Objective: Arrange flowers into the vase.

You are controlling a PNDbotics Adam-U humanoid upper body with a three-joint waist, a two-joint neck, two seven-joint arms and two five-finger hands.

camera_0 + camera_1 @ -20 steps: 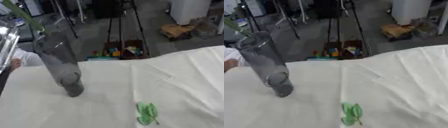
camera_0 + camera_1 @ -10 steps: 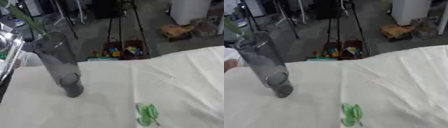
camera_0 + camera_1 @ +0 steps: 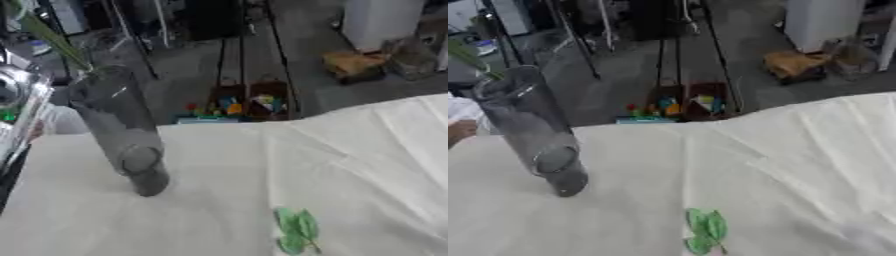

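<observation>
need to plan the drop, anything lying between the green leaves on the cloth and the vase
Nothing visible. Only bare cloth lies between the leaves and the vase. A green stem already rises above the vase's mouth, so that opening may be partly taken.

No legible text, label, brand, number or sign appears in either view. The vase (image 3: 535,135) bears no readable marking on its clear wall. The cloth-covered tabletop (image 3: 798,165) carries no print. The green leaves (image 3: 706,230) lying on it show no tag. The coloured items (image 3: 232,105) on the floor beyond the tabletop edge are too blurred for any lettering to be made out.
</observation>
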